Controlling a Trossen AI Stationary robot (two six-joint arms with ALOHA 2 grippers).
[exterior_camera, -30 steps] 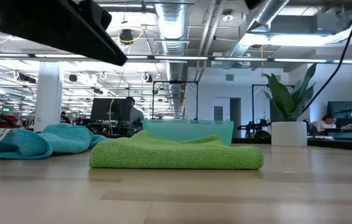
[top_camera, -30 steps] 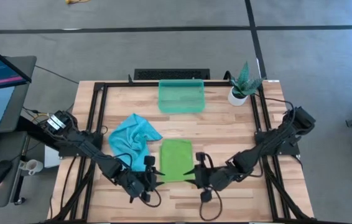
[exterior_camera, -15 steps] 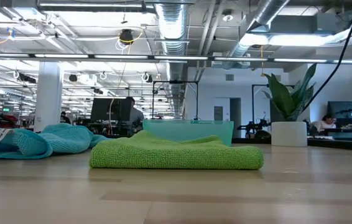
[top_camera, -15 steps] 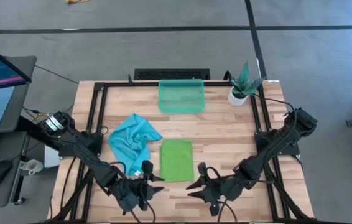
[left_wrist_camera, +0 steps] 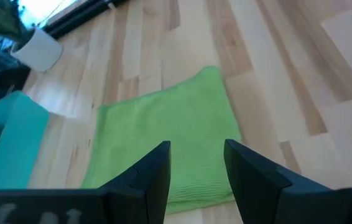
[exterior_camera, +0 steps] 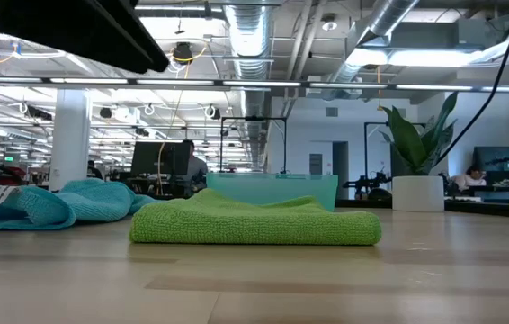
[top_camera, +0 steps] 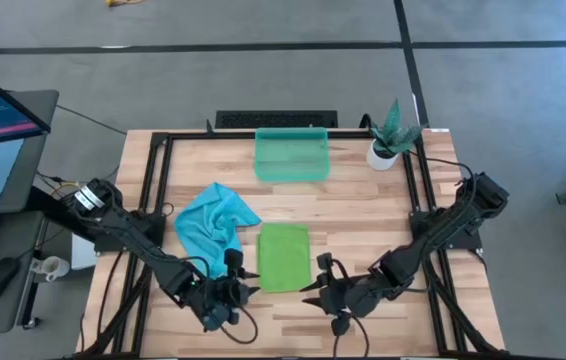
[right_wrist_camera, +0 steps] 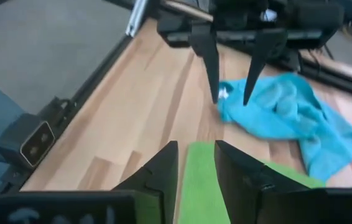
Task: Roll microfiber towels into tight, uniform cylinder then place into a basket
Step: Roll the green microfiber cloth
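Green towel (top_camera: 284, 257): folded into a flat oblong, lying on the table (top_camera: 363, 215) near its front edge, between the two grippers. Not yet rolled.

Blue towel (top_camera: 213, 226): crumpled heap, just left of the green one and close beside it; whether the two touch cannot be told. Untouched.

Basket (top_camera: 290, 154): at the table's far side, centre, nothing in it, well apart from both towels. A potted plant (top_camera: 389, 135) stands to its right.

Step in hand, as I judge it: taking hold of the green towel's near edge to start the roll. To do it well, both grippers should come down on the two near corners together, pinch only the top fold of the edge, then turn it over evenly toward the basket. One side leading would give a cone instead of a cylinder. The first turn wants to be small and snug; a loose core stays loose. The blue heap lies close to the left side and could be snagged.

Left gripper (top_camera: 248, 280): well above the table, over by the towel's near left corner, fingers apart and holding nothing. The wrist view shows the green cloth just ahead between the two fingers (left_wrist_camera: 154, 177). Arm stretched from the left frame, bent over the table front.

Right gripper (top_camera: 310, 291): well above the table, over by the near right corner, fingers apart, nothing held, pointing toward the left gripper. Arm reaches in from the right frame, likewise raised.
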